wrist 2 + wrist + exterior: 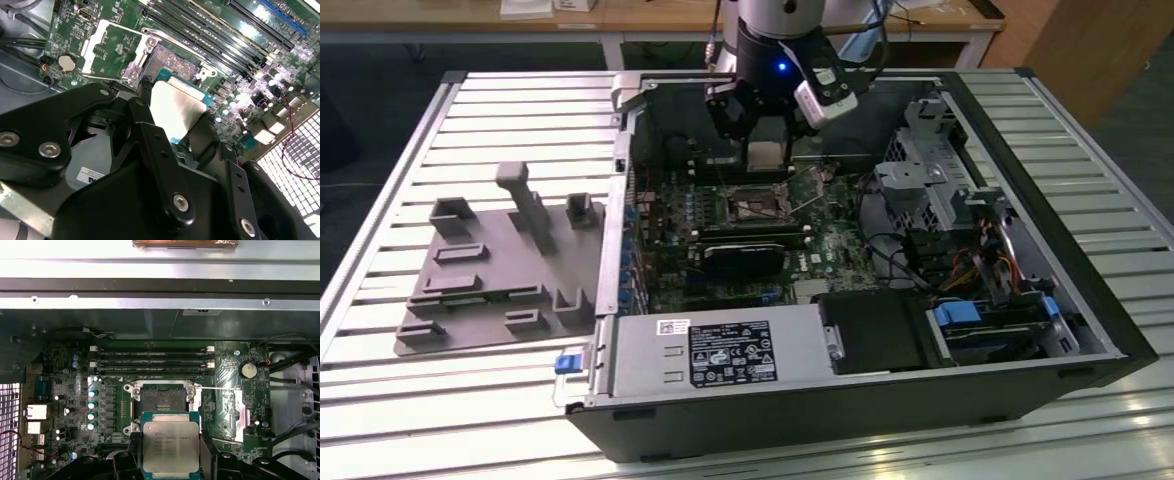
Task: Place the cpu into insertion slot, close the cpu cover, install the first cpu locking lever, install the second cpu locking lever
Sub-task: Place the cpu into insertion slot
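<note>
My gripper [171, 452] is shut on the cpu [171, 446], a flat square chip with a silver-grey top, gripped at two opposite edges by black fingers [207, 452]. The chip hangs just off one side of the insertion slot [162, 405], whose dark centre lies bare inside a silvery rim. In the second wrist view the cpu [175, 107] hovers close over the board by the insertion slot [172, 60], and the cpu cover [141, 56] lies flipped open beside it. In the exterior view the gripper [767, 152] sits above the insertion slot [754, 205]. A thin locking lever [220, 387] stands released.
The green board lies inside an open computer case [1067, 330] on a slatted table. A black heatsink block [744, 255] sits just nearer than the socket, memory slots [150, 362] on its other side. A power supply [720, 350] and a grey fixture plate [494, 270] lie nearby.
</note>
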Motion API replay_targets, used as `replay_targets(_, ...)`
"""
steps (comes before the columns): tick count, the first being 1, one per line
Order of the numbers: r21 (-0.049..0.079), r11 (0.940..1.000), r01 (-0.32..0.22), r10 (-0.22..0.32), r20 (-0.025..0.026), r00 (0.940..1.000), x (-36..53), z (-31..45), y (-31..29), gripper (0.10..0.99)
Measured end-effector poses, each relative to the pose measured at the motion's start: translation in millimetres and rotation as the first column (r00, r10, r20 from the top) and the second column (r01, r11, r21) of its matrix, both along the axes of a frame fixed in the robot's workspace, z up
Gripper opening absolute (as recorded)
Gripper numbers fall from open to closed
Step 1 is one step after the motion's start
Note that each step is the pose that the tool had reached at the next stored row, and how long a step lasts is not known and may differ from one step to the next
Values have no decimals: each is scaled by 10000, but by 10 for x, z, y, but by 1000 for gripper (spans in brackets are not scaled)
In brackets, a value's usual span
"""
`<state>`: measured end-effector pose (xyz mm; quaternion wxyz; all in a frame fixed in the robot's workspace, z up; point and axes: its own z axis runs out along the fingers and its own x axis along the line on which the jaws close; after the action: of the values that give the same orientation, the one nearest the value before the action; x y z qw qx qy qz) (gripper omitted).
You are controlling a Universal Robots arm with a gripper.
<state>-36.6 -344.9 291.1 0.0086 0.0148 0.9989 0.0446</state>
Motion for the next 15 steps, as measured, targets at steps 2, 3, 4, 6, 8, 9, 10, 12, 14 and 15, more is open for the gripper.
replay_targets(2, -7, 9998, 214, -214, -1, 9998, -1, -7, 0, 541)
replay_targets(3, -13, 9994, 359, -359, -1, 9994, -1, -11, 0, 541)
replay_targets(4, -23, 9987, 511, -511, 0, 9987, 0, -13, 0, 541)
replay_targets(6, -45, 9969, 791, -791, 2, 9969, 0, -18, 0, 541)
replay_targets(8, -66, 9944, 1057, -1057, 5, 9944, 0, -22, 0, 541)
replay_targets(9, -75, 9930, 1181, -1181, 6, 9930, 0, -24, 0, 541)
replay_targets(10, -85, 9912, 1319, -1319, 7, 9913, 0, -26, 0, 541)
replay_targets(12, -103, 9878, 1555, -1555, 11, 9878, 0, -29, 0, 541)
replay_targets(14, -117, 9842, 1767, -1767, 15, 9843, 0, -33, 0, 541)
replay_targets(15, -123, 9823, 1871, -1871, 17, 9823, 0, -36, 0, 541)
